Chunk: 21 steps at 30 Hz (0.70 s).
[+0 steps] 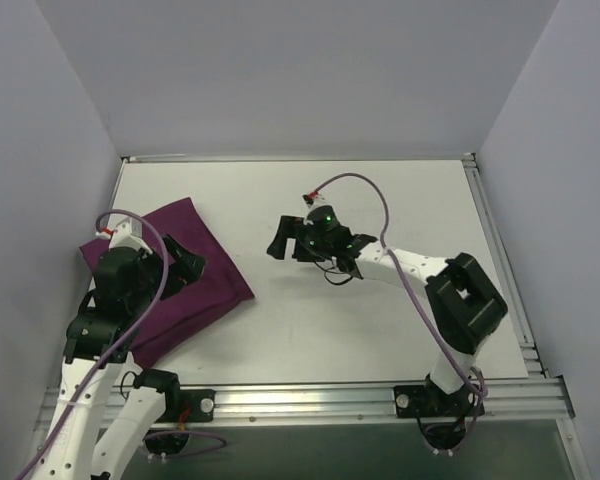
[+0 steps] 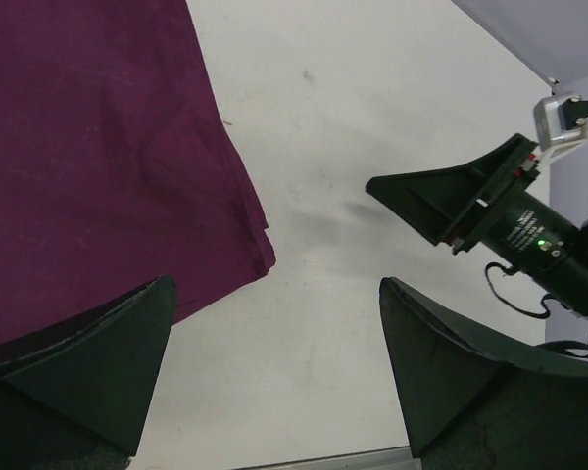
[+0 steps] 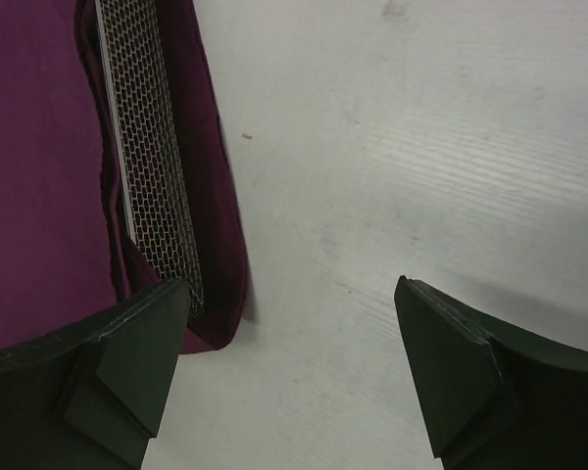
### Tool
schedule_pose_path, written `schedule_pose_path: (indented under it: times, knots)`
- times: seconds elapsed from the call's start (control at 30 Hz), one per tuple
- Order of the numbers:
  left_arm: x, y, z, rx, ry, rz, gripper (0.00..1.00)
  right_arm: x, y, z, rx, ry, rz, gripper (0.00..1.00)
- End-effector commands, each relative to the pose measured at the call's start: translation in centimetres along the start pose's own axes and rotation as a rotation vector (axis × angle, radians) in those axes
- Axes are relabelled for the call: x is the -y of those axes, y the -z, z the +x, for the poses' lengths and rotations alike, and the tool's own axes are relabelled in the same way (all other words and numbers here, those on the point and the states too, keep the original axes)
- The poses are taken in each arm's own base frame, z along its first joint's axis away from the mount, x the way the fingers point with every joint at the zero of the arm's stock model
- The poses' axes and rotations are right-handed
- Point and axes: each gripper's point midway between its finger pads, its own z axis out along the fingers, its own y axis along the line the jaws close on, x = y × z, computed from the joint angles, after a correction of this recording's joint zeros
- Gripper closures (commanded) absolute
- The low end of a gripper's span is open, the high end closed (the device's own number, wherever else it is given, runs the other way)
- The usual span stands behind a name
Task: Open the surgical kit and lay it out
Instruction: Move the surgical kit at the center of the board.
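Currently purple cloth wrap (image 1: 195,275) sits near left edge of table (image 1: 380,330), folded over wire-mesh tray (image 3: 152,166); left gripper (image 2: 274,304) above it, right gripper (image 3: 292,294) facing its loose fold. Both jaws wide, empty, likely staged for unfolding.

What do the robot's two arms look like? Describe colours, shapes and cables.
Both the left arm and right arm have white links and bulky black joints. A lilac cable loops along each. The right wrist shows a green light. The jaws are dark, wedge-shaped.
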Motion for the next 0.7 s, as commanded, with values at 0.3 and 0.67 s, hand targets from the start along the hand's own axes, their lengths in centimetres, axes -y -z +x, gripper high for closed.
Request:
schedule_pose_path:
  times: [0.3, 0.67]
  knots:
    - [0.4, 1.3, -0.7, 0.002, 0.024, -0.015, 0.06, -10.5, -5.3, 7.5, -0.005, -0.082, -0.035, 0.12]
    - [0.6, 1.3, -0.8, 0.0, -0.035, 0.003, 0.06, -9.5, -6.5, 12.7, -0.063, -0.102, 0.004, 0.12]
